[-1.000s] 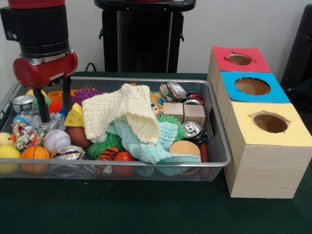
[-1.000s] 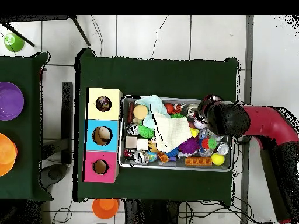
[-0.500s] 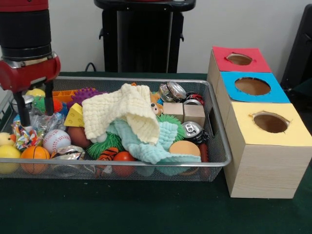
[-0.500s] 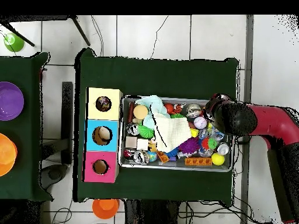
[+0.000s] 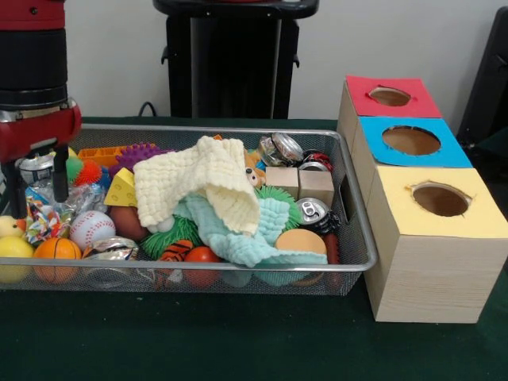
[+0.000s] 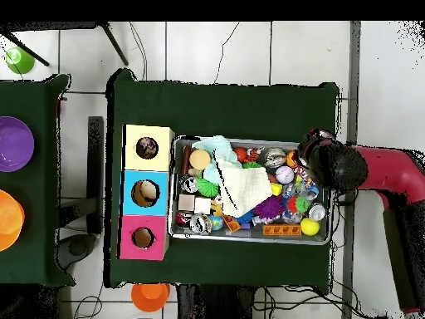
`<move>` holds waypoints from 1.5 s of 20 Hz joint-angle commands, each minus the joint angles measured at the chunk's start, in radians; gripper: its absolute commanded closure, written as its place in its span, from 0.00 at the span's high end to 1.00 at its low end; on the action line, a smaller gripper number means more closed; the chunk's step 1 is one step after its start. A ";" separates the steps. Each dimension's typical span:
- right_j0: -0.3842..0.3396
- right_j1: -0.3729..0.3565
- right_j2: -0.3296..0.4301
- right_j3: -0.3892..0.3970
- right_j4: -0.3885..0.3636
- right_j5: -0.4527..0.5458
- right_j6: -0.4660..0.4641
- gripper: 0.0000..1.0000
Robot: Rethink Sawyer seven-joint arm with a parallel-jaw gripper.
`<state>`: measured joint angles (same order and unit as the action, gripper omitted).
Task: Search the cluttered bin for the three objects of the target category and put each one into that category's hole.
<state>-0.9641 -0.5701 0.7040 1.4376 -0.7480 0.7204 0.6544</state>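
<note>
The wire mesh bin holds mixed clutter; it also shows in the overhead view. One small ruffled cloth bundle with a red, blue, yellow and white pattern lies at the bin's left end in the front view. Any other such bundles are hidden. My gripper is open and empty, its two fingers hanging just above and on either side of that bundle. In the overhead view the gripper is over the bin's right end. The round hole in the yellow-topped wooden box is to the right of the bin; it also shows in the overhead view.
A cream cloth and a mint cloth cover the bin's middle. Balls, crushed cans, wooden blocks and spiky balls lie around them. The blue-topped box and red-topped box stand behind the yellow one.
My gripper has moved left in the front view, from beside the cream cloth to the bin's left end over the patterned bundle. It stays open. The clutter has not moved.
</note>
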 commanded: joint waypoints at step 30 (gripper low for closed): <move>0.169 0.095 -0.208 -0.125 -0.199 0.033 -0.015 1.00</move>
<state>-0.8103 -0.5250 0.5712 1.3602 -0.8839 0.7073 0.6544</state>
